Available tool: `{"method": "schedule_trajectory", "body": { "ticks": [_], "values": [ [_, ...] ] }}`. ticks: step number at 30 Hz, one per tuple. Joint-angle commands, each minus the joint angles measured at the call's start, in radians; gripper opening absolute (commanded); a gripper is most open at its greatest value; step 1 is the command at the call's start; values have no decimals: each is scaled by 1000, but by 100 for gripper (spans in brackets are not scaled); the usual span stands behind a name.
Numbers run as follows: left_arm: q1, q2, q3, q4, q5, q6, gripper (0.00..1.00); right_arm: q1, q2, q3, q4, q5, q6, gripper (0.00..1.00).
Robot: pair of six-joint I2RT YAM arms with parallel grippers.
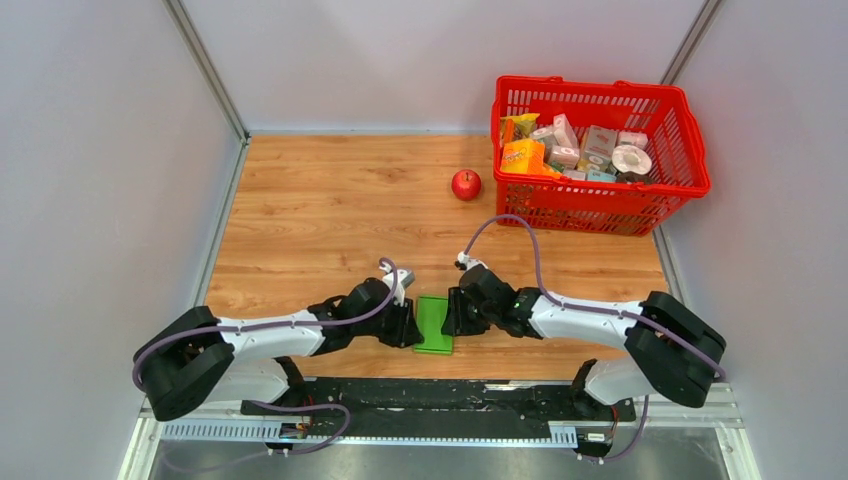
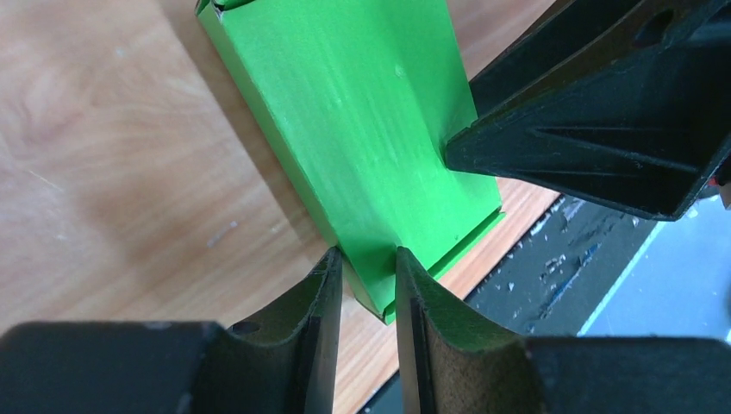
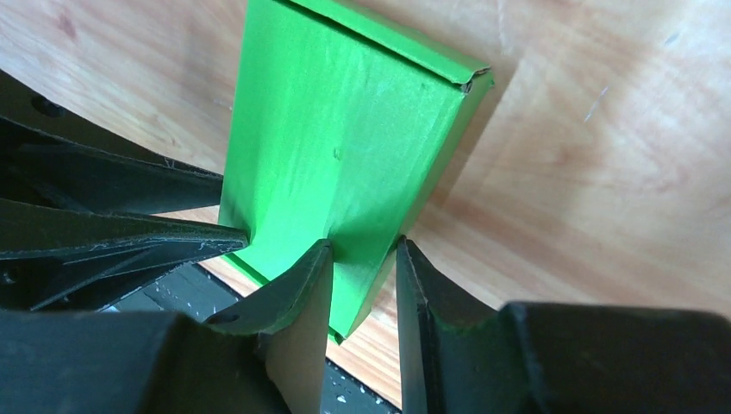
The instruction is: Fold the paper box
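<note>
Though crowded from both sides, easily counted: one paper box [image 1: 434, 324], bright green, lying flat on the wooden table [image 1: 320, 200] at its near middle, close to the near edge.

Hemmed in by two grippers, one per arm. At the box's left side, the left gripper [image 1: 414, 325], jaws drawn narrow and pinching the box's left edge (gap between the fingers [image 2: 321, 297] filled with green card in the left wrist view). At the right side, the right gripper [image 1: 451, 318], jaws likewise narrowed, nipping the box's right edge between its fingers [image 3: 297, 289].

Farther off: one red apple [image 1: 466, 184] on the far right part of the table, well apart from the box and just left of one red basket [image 1: 600, 205] in the far right corner. Inside the basket, a heap of small printed packages [image 1: 565, 145], too jumbled for a sure count.

Hidden or unclear: both long edges of the box under the grippers from above. Far end partly cut off at the top of both wrist views. State of the end flaps, tucked or loose, impossible to tell.
</note>
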Motion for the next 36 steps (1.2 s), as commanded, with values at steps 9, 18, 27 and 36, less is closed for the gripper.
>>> {"method": "schedule_trajectory", "body": {
  "ticks": [9,18,27,36],
  "values": [
    [-159,-111,-76,-22,-16,-133,34,116,-88,-82,-11,-8,81,32],
    [-213,-141,-105,-41,-42,-175,34,162,-117,-99,-45,0,107,32],
    [-214,-229,-98,-159,-139,-152,40,177,-163,-111,-63,30,117,32],
    [-213,-348,-32,-378,-268,-106,57,174,-248,-62,-195,182,66,53]
  ]
}}
